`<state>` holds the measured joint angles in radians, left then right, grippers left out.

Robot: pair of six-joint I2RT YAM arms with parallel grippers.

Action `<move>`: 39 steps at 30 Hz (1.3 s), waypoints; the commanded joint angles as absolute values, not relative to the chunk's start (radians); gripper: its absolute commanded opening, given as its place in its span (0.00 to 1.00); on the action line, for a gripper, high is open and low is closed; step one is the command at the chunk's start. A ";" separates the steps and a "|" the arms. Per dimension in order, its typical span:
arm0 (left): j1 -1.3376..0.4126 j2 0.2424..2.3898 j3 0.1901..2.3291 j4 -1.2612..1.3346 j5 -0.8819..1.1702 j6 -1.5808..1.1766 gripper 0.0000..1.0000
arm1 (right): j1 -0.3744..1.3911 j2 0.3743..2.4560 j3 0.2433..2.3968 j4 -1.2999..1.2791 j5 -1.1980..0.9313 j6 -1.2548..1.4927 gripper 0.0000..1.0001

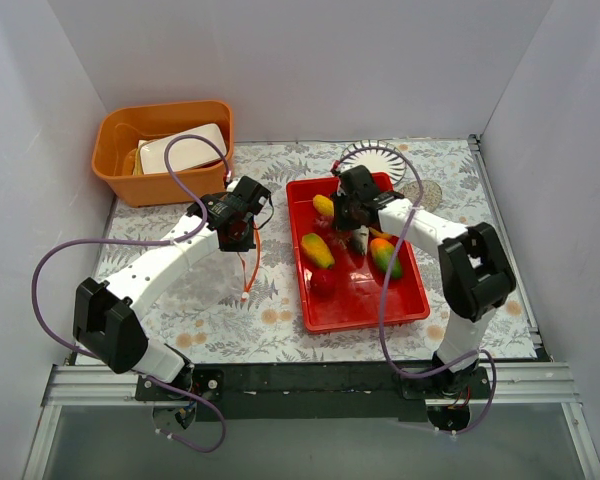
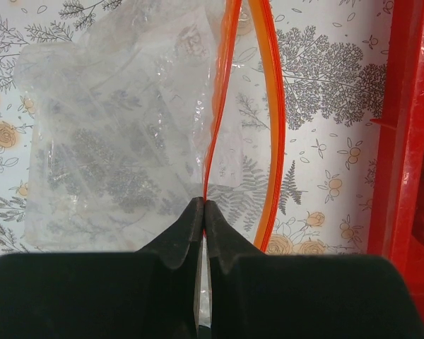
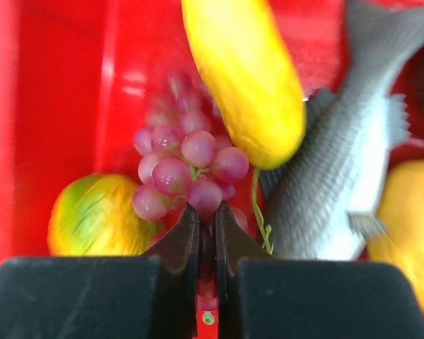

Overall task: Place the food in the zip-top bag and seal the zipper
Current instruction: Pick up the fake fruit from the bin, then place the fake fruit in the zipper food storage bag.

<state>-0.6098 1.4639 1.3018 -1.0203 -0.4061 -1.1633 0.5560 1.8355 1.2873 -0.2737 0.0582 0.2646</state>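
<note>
While the left gripper (image 2: 203,205) is clenching one strip of the zipper (image 2: 213,134), the bag (image 2: 113,141) is hanging over the flowered tablecloth (image 2: 325,92), filling the upper left of the left wrist view. Its mouth is gaping: the two orange-red strips are running close together at the top and spreading apart lower down. A band of bare cloth is separating the outer strip from the wall of the red tray (image 2: 403,141) along the right edge.

The right gripper (image 3: 205,212) is gripping the lower end of the grapes (image 3: 187,169) inside that tray, though this view is blurred. Crowding round the bunch are one corn cob (image 3: 244,78) just above, one grey fish (image 3: 346,162) to the right, one mango (image 3: 92,215) at lower left and another yellow piece (image 3: 410,233) at the right edge. From above, one apple (image 1: 322,283) is showing near the tray's lower left.

One orange bin (image 1: 165,150) is sitting at upper left, and white walls (image 1: 310,60) are enclosing three sides.
</note>
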 commanded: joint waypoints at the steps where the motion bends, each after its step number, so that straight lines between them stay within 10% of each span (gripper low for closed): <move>1: -0.604 1.410 1.292 -1.002 -0.407 -1.161 0.00 | 0.560 1.663 1.276 -0.241 0.055 0.275 0.01; 20: -0.604 1.378 1.276 -0.939 -0.387 -1.178 0.00 | 0.644 1.440 1.186 -0.114 -0.244 0.442 0.02; 39: -0.604 1.339 1.278 -0.884 -0.259 -1.195 0.00 | 0.776 1.663 1.299 0.002 -0.356 0.526 0.07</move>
<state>-0.6098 1.3968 1.2831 -0.9173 -0.3054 -1.1866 0.7643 1.6283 1.2304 -0.0338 -0.3199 0.5171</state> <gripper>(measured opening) 0.013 0.097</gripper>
